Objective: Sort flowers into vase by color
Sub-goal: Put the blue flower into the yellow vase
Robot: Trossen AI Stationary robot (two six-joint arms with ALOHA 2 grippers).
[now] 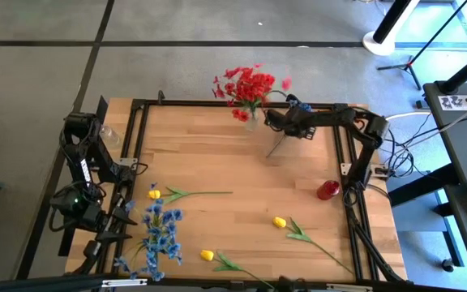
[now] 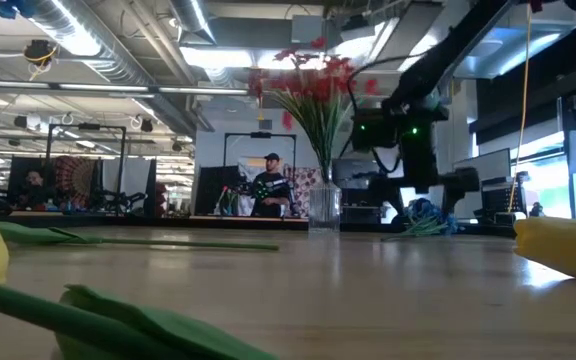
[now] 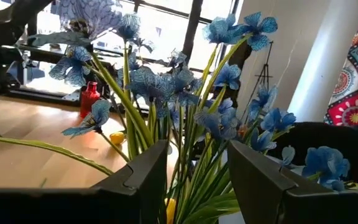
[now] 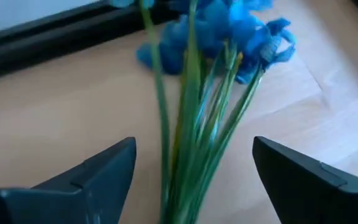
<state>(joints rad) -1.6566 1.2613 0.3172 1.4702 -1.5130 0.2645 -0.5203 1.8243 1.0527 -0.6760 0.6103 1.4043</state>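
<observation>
— On the wooden table [image 1: 242,174], where are the flowers?
— Red flowers [image 1: 246,88] fill the vase [image 1: 252,122] at the far edge. The left gripper [image 3: 194,177] is part open beside blue flowers [image 3: 166,87]; the right gripper [image 4: 194,180] stands spread over a blue bunch [image 4: 229,31] lying flat.

The table [image 1: 242,174] is light brown wood with a black frame. The flowers in the clear vase [image 2: 324,209] are red [image 1: 248,85]. The flowers [image 1: 159,231] near the left arm are blue with green stems. Three buds [image 1: 279,221] are yellow. A small bottle [image 1: 327,190] is red. Both arms are black.
</observation>
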